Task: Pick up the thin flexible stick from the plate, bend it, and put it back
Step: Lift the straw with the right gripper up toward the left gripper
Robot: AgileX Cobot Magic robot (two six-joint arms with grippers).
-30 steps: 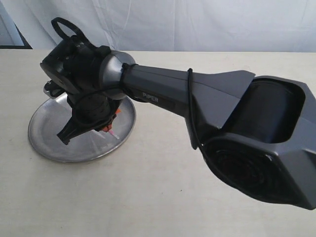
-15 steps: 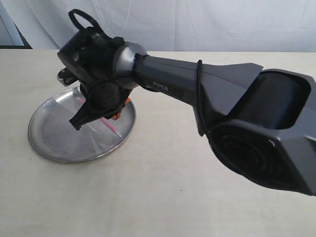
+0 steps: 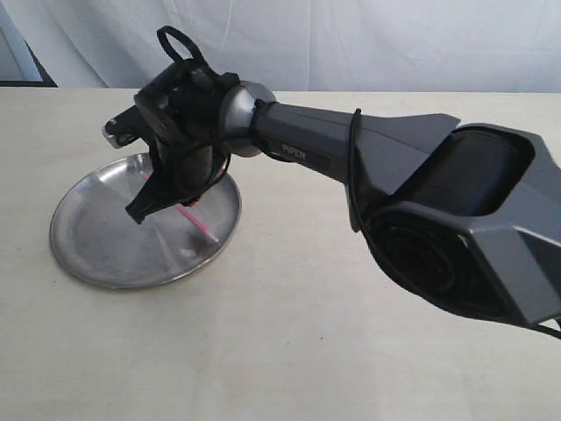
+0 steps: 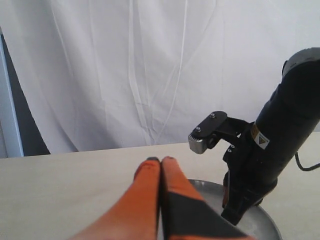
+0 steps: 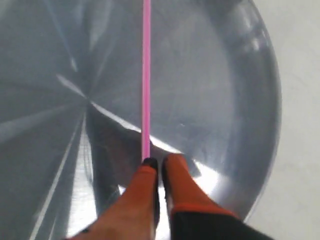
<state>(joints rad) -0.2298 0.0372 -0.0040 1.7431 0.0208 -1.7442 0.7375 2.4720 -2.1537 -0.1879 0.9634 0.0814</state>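
Note:
The plate [image 3: 96, 237] lies on the table at the left of the exterior view. The thin pink stick [image 3: 200, 224] rests slantwise on it. My right arm [image 3: 298, 153] reaches across from the right, and its gripper hangs just above the plate. In the right wrist view the stick [image 5: 146, 75] runs straight out from behind one fingertip of my right gripper [image 5: 159, 161]. Those fingers are shut to a hair's slit with nothing visible between them. My left gripper [image 4: 161, 159] is shut and empty, short of the plate [image 4: 267, 227].
The plate sits on a pale beige table [image 3: 263, 351] with a white curtain [image 3: 368, 44] behind it. The large grey base link of the right arm [image 3: 473, 228] fills the right of the exterior view.
The right gripper has shifted over the plate towards the curtain. More of the pink stick now shows on the plate below it.

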